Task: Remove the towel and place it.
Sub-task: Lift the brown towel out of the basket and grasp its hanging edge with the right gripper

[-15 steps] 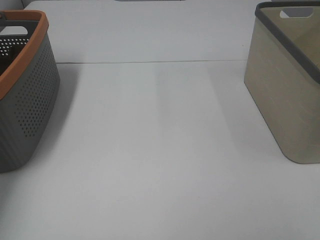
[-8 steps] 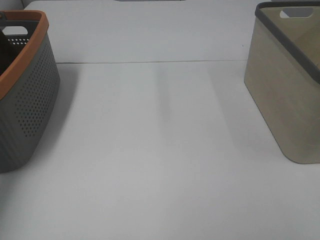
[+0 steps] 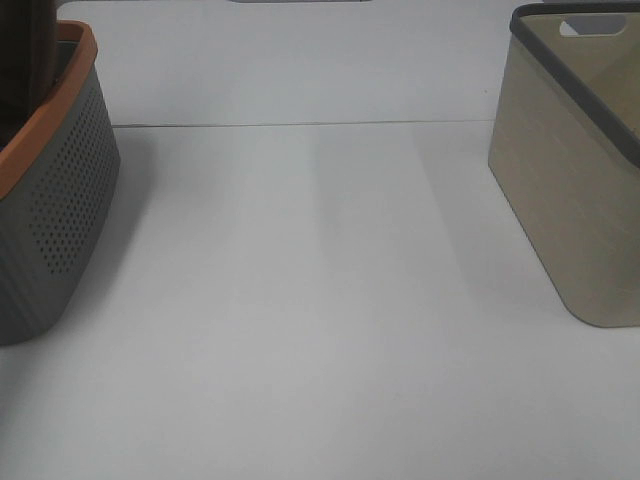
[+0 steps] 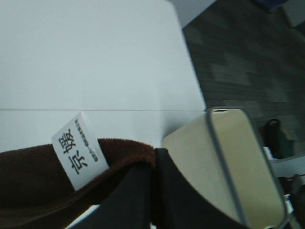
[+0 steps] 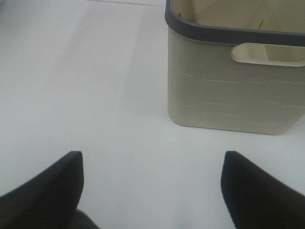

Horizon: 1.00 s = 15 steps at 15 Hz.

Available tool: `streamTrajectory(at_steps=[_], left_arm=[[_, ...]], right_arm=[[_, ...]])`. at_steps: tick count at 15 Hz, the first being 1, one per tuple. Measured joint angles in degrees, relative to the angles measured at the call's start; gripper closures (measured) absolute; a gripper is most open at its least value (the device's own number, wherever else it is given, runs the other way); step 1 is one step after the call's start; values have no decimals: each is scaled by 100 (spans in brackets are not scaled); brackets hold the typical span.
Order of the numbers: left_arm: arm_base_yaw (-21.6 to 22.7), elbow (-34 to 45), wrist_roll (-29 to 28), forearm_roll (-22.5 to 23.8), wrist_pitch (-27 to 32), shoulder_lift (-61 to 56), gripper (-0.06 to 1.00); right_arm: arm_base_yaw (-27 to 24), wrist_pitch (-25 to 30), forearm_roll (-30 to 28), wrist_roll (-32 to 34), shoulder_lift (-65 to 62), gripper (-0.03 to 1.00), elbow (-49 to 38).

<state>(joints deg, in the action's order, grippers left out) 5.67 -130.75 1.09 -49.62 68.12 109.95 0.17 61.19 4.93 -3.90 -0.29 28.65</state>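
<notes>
At the upper left of the high view, the dark brown towel rises out of the grey perforated basket with the orange rim, and its upper end goes past the frame edge. The white surface fills the middle. At the right edge stands the beige basket with a dark grey rim. In the left wrist view, the left gripper is clenched on the towel's edge, just beside the white tag. The right gripper is released, with its fingers wide apart above the surface, near the beige basket.
</notes>
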Motion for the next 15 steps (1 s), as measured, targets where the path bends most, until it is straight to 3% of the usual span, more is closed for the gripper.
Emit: streamTrajectory(at_steps=[1,3,5,6,8,11,15], left_arm=[[-34,-69,97,-447,-160,0,94],[-235,-120,218,-917,-688,0,94],[-573,-120,315,-1008,-1180,0,94],[-963,-120,350,-991,-1593,0,94],[-1507,-120,418,-756,-2068,0,94],[-2217,-120,458,80,-2590,6,94],[-2888,-120,435,974,-2848,172,94]], right_arm=[[0,0,0,0,0,21,0],[0,0,0,6,0,21,0],[0,0,0,6,0,21,0],[0,0,0,6,0,21,0],[0,0,0,6,0,21,0],[0,0,0,6,0,21,0],[0,0,0,6,0,21,0]])
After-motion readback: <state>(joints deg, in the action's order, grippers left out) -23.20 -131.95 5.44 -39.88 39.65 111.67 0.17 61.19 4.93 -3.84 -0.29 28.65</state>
